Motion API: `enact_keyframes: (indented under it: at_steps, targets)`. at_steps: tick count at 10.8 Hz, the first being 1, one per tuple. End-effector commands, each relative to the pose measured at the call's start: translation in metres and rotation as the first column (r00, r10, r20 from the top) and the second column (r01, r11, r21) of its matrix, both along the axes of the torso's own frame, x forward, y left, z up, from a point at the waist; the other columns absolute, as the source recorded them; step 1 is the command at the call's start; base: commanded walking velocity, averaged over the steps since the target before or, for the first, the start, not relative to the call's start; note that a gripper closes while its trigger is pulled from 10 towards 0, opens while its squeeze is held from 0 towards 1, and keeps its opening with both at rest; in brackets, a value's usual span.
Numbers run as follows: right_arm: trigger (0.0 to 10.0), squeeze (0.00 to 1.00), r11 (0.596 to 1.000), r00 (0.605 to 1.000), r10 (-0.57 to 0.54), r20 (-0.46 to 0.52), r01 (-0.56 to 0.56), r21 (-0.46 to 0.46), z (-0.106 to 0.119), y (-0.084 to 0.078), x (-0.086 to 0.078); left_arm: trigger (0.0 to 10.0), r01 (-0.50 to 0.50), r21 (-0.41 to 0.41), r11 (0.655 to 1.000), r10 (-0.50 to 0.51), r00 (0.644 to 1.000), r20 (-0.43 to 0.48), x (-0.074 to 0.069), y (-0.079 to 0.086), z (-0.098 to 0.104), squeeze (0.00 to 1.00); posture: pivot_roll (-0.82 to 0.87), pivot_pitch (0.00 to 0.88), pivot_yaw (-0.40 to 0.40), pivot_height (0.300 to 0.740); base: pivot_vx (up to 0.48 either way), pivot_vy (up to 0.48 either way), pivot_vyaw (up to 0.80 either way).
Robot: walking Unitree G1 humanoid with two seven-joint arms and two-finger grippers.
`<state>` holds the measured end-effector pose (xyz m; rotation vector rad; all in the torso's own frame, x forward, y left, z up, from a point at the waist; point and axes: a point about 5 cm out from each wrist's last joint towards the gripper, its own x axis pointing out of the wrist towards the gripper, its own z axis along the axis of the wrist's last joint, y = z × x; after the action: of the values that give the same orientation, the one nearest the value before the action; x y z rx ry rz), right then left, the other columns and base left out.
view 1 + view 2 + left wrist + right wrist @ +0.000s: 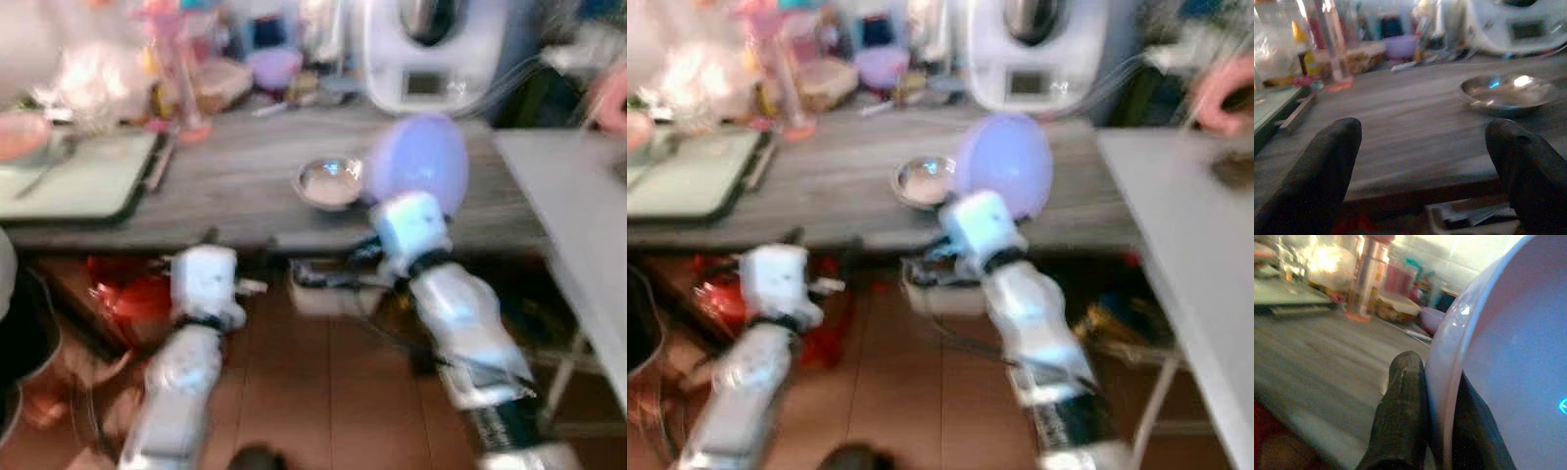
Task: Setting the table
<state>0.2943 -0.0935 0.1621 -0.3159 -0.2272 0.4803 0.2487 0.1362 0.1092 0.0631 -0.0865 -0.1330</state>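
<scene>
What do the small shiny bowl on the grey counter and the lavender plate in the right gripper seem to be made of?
The small shiny bowl looks like polished metal, with mirror-like glints. The lavender plate, clamped at its rim by the right gripper, looks like smooth glossy plastic or melamine, though glazed ceramic is possible.

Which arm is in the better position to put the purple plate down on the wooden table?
The right. Its gripper already pinches the rim of the purple plate over the wooden table, beside the metal bowl. The left gripper is open and holds nothing.

Two silver arms, white boxy wrists, black claw fingers [1317, 176]
</scene>
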Motion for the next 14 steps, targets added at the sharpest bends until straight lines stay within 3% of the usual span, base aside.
enact_keyframes:
  at_steps: [1,4,6,8,10,14]
  targets:
    - [10.0,0.00,1.000,0.999,-0.030,0.017,0.030,-0.006,0.004,-0.012,0.001,10.0,0.036,-0.016,0.999,-0.036,0.999,0.022,0.000,-0.009,0.006,0.00,0.05,0.042,0.036,0.740,0.465,0.000,0.00]
    - [10.0,0.00,1.000,0.999,-0.003,0.044,0.004,-0.029,0.006,-0.008,0.001,10.0,0.049,-0.025,0.998,-0.049,0.998,0.034,-0.001,-0.010,0.008,0.00,0.05,0.042,0.035,0.740,0.475,0.000,0.44]
    - [10.0,0.00,0.999,0.999,0.033,0.033,-0.032,-0.015,0.005,-0.005,0.000,10.0,0.022,-0.046,0.999,-0.020,0.999,0.035,-0.005,-0.003,0.009,0.00,0.06,0.048,0.033,0.740,0.000,0.000,0.27]
    - [10.0,0.00,0.986,0.986,0.164,0.029,-0.163,-0.037,0.007,0.003,-0.003,10.0,-0.020,-0.031,0.999,0.020,1.000,0.006,-0.015,0.006,0.004,0.00,0.07,0.065,0.032,0.740,0.000,0.000,0.00]
    - [10.0,0.00,0.927,0.933,0.360,0.020,-0.356,-0.116,0.015,0.011,0.001,10.0,-0.031,-0.014,0.999,0.030,0.999,-0.015,-0.026,0.013,0.002,0.00,0.10,0.099,0.036,0.740,0.000,0.000,0.00]
    - [10.0,0.00,0.809,0.844,0.533,-0.059,-0.529,-0.256,0.017,0.020,0.021,10.0,-0.037,0.003,0.999,0.037,0.998,-0.041,-0.041,0.018,0.007,0.00,0.15,0.155,0.039,0.740,0.000,0.000,0.00]
